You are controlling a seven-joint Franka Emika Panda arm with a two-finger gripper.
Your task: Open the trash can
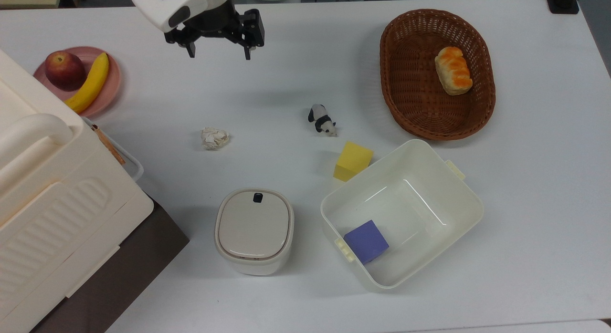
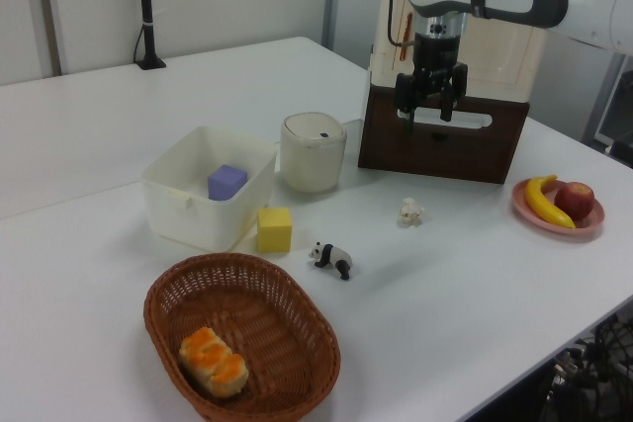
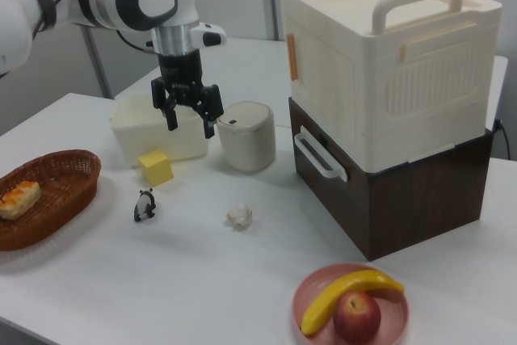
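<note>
Above the smooth table, the hand gapes; the rounded-square trash can sits lidded.

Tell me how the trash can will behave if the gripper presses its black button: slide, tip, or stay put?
The trash can looks like light plastic on a smooth table, so it may slide. Its squat body probably resists tipping. The button sits at the lid's edge, so press straight down.

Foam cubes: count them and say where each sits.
2. The yellow cube stands on the table against the lidless tub; the purple cube lies inside that tub.
</note>
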